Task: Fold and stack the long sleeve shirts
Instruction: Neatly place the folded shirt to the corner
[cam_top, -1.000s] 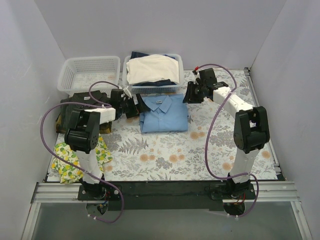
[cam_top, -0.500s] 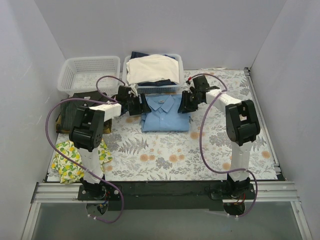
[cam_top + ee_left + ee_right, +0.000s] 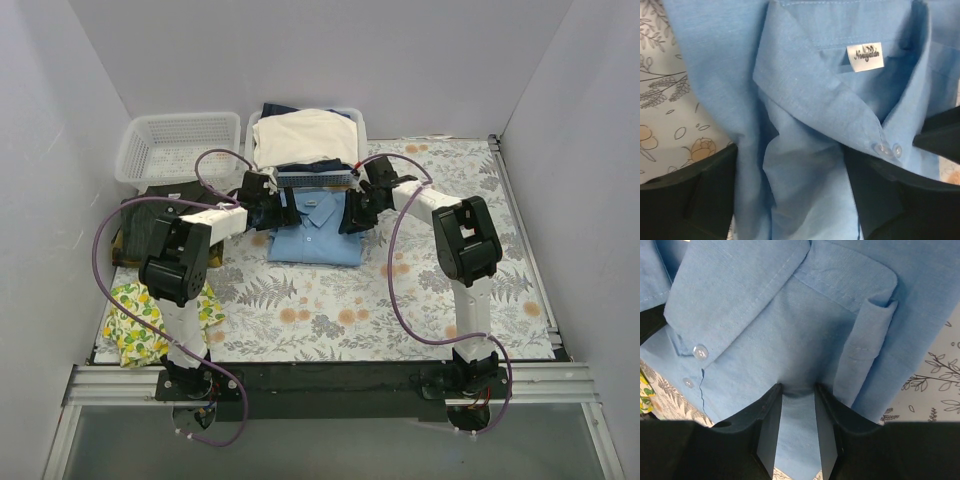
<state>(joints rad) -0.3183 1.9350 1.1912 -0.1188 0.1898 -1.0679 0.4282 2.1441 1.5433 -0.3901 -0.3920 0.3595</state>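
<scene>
At the far left of the flowered table (image 3: 330, 310) lies a lemon-print cloth (image 3: 125, 325). Just behind it is the dark shirt (image 3: 145, 212), in a loose heap partly under your left arm. Behind that stands an empty white basket (image 3: 175, 148).

Your left gripper (image 3: 272, 212) sits at the left shoulder of the blue shirt (image 3: 315, 240). In the left wrist view its fingers (image 3: 690, 200) stand wide apart, with the cloth beside the collar lying between them. A small white label (image 3: 865, 56) shows inside the collar, and two clear buttons (image 3: 889, 149) show at the collar's point.

The blue shirt lies folded at the middle of the table with its collar toward the back. It is just in front of a second basket (image 3: 300, 178), which is heaped with cream garments (image 3: 305, 135).

Your right gripper (image 3: 352, 215) is at the shirt's right shoulder. In the right wrist view its fingers (image 3: 767, 432) are partly open around a narrow fold of blue cloth, and creases run in toward the fingertips.
</scene>
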